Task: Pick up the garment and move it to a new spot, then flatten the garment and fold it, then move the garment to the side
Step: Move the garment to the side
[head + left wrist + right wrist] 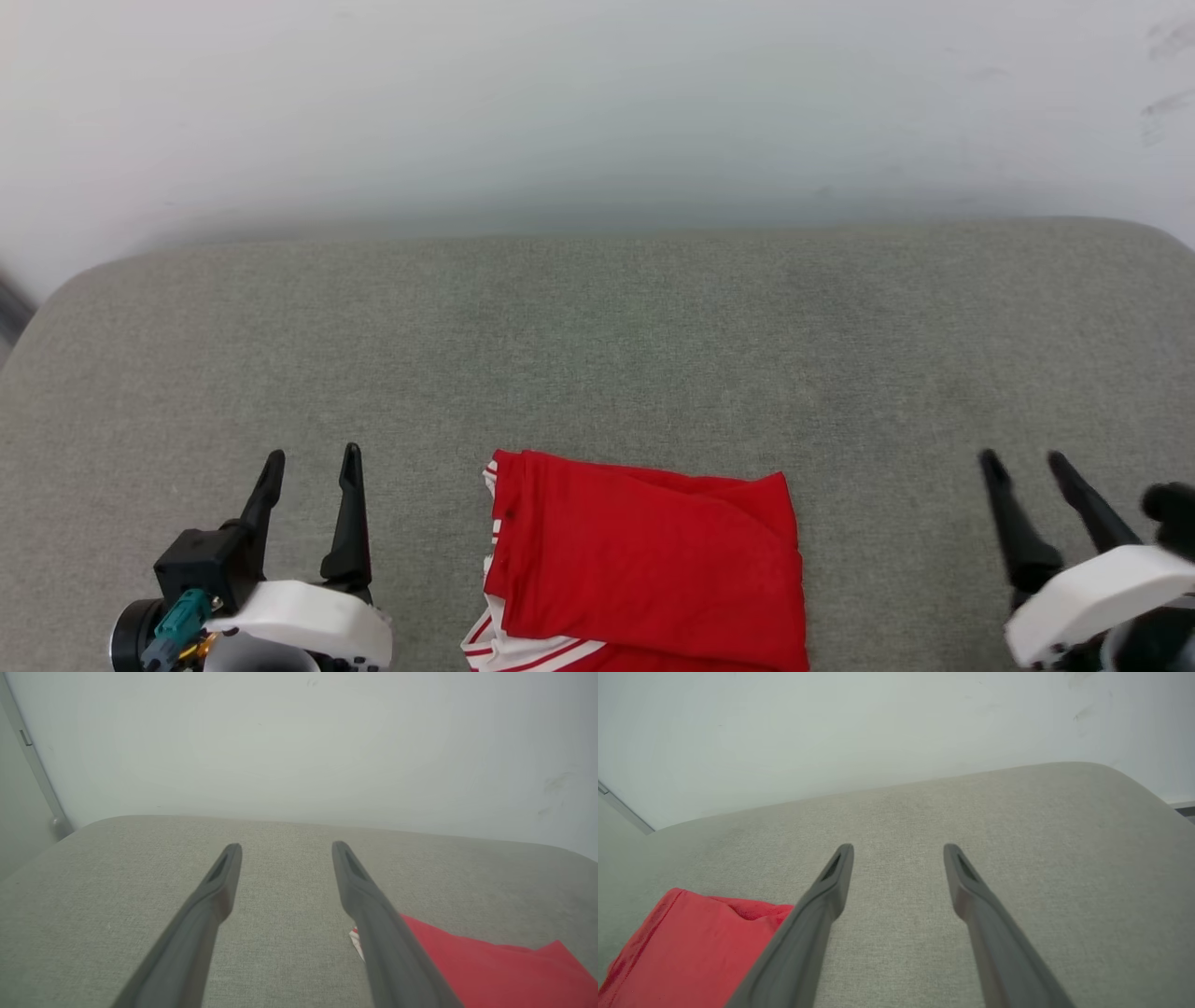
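Left arm pose: I see the left gripper (313,453) low on my left. Its two dark fingers point away from me over the padded surface (597,355), and the white wrist shell sits behind them.
Left fingers: spread wide, with bare cloth showing between the tips and nothing held.
Right arm pose: the right gripper (1022,457) is low on my right. Its fingers point away and lean slightly inward, toward the left arm's side.
Right fingers: also spread wide, holding nothing.
Contact with surface: neither pair of tips touches the padding.
Garment position: the garment (644,551) lies on the padding between the two pairs of fingers, clear of both and somewhat nearer the left pair. Its far edge is about level with the fingertips. The near edge is cut off by the bottom of the head view.
Garment, wrist views: from the left wrist a corner shows just past that gripper's inner finger, and from the right wrist likewise, partly hidden by the finger.
Garment shape: a folded, roughly rectangular bundle with a few soft creases along the far edge.
Garment material: thin red fabric, with white and red-striped trim peeking out on the side toward the left fingers.
Surface: grey-green woven upholstery with rounded far corners.
Backdrop: a plain white wall (597,93) with faint scuffs.
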`<state>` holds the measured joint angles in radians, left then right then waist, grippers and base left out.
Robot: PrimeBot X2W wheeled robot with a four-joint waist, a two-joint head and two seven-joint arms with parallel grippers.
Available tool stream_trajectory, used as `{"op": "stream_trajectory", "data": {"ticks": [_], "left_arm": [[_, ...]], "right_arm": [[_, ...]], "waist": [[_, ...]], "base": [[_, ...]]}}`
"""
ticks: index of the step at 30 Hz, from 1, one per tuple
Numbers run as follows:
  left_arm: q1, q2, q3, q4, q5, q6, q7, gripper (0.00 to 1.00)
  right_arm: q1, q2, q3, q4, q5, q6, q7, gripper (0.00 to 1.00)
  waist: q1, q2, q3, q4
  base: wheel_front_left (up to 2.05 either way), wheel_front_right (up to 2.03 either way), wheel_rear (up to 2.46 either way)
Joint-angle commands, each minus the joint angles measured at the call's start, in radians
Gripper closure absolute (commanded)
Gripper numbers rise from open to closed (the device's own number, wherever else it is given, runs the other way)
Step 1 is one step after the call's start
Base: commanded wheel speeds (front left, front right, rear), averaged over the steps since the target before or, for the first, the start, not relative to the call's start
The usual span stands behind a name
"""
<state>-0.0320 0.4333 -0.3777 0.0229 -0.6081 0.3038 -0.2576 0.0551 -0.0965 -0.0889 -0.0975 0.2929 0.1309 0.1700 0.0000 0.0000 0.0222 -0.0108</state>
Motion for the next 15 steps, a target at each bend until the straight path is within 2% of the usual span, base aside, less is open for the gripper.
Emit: {"op": "stream_trajectory", "data": {"ticks": [1,5,8,11,15], "left_arm": [[-0.016,-0.007,0.008,-0.007,0.008,0.004,-0.004,0.0],[-0.021,-0.026,0.027,-0.02,0.019,0.0,-0.007,0.0],[-0.031,-0.044,0.047,-0.03,0.034,-0.005,-0.009,0.0],[-0.038,-0.064,0.057,-0.037,0.055,-0.015,-0.009,0.0],[-0.051,-0.085,0.067,-0.034,0.076,-0.036,-0.009,0.0]], "right_arm": [[-0.019,-0.025,-0.03,0.032,0.043,0.0,0.034,0.0],[-0.046,-0.076,-0.111,0.157,0.177,0.0,0.193,0.0],[-0.064,-0.121,-0.132,0.259,0.278,0.0,0.343,0.0],[-0.093,-0.113,-0.14,0.336,0.368,0.0,0.458,0.0],[-0.128,-0.064,-0.118,0.4,0.473,0.0,0.607,0.0]], "waist": [[0.0,0.0,0.011,0.008],[0.0,0.0,0.028,0.035],[0.0,0.0,0.041,0.057],[0.0,0.0,0.056,0.079],[0.0,0.0,0.078,0.109]], "base": [[0.0,0.0,0.0],[0.0,0.0,0.0],[0.0,0.0,0.0],[0.0,0.0,0.0],[0.0,0.0,0.0]]}}
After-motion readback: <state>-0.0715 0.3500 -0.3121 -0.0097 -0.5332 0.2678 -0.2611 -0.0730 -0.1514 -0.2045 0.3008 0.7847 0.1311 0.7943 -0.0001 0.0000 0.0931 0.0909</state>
